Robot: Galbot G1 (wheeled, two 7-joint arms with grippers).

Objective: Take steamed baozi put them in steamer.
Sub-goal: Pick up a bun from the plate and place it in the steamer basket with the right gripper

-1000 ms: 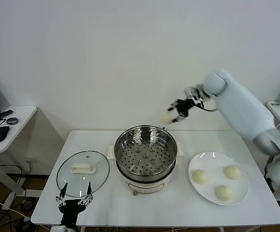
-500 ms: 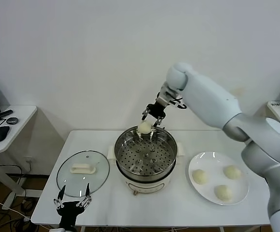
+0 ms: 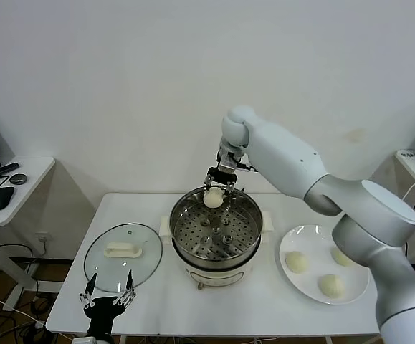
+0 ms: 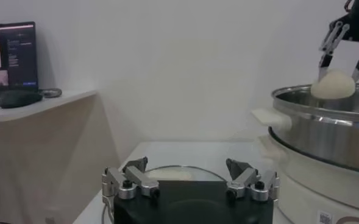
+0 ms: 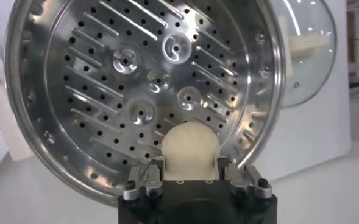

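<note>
My right gripper [image 3: 214,190] is shut on a pale cream baozi [image 3: 213,198] and holds it over the far rim of the steel steamer [image 3: 190,240]. The right wrist view shows the baozi [image 5: 189,149] between the fingers, above the near part of the perforated tray [image 5: 106,97], which has nothing on it. Three more baozi [image 3: 296,261] lie on the white plate [image 3: 315,295] to the right of the steamer. My left gripper [image 3: 110,296] is open and empty at the table's front left edge, just in front of the glass lid [image 3: 137,247]. In the left wrist view the steamer [image 4: 325,128] stands off to one side.
The glass lid with its cream handle [image 3: 121,250] lies flat left of the steamer. A side desk [image 3: 21,188] with a mouse stands beyond the table's left edge. A white wall rises behind the table.
My right arm has swung left from the far right of the table, carrying the baozi, and has come down over the steamer's far rim. The left arm has not moved.
</note>
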